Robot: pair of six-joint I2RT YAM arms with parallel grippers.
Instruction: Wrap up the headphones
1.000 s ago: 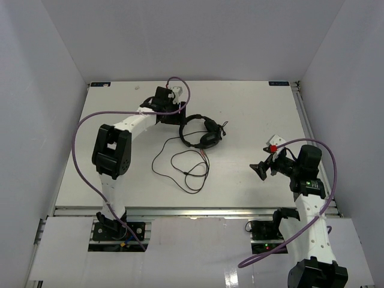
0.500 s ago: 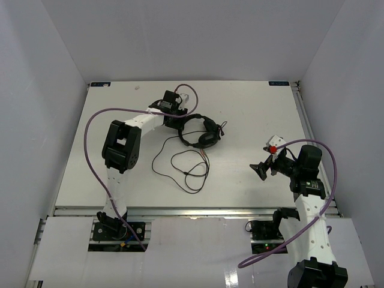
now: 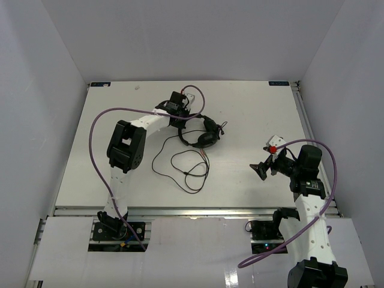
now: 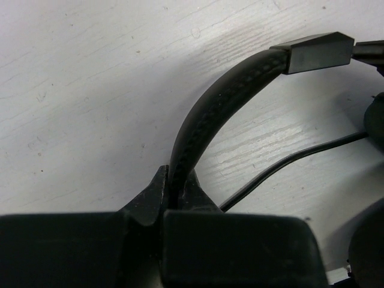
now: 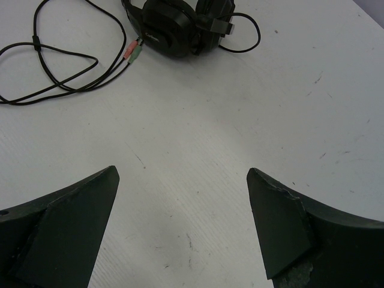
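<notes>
The black headphones (image 3: 203, 133) lie on the white table (image 3: 252, 108) toward the back centre, earcups together and the thin headband arching to the left. My left gripper (image 3: 182, 117) is shut on that headband (image 4: 204, 114), which rises from between the pinched jaws (image 4: 176, 180). The thin cord (image 3: 187, 165) lies in loose loops in front of the earcups. My right gripper (image 3: 262, 170) hovers open at the right, well clear of everything. In the right wrist view the headphones (image 5: 174, 24) and the pink and green plugs (image 5: 133, 53) lie far ahead of the open gripper (image 5: 183, 174).
Thick purple cables (image 3: 96, 129) arc over both arms. White walls close in the table on the left, back and right. A metal rail (image 3: 198, 211) runs along the near edge between the arm bases.
My left gripper has come down to the headband and shut on it. The right arm has stayed put.
</notes>
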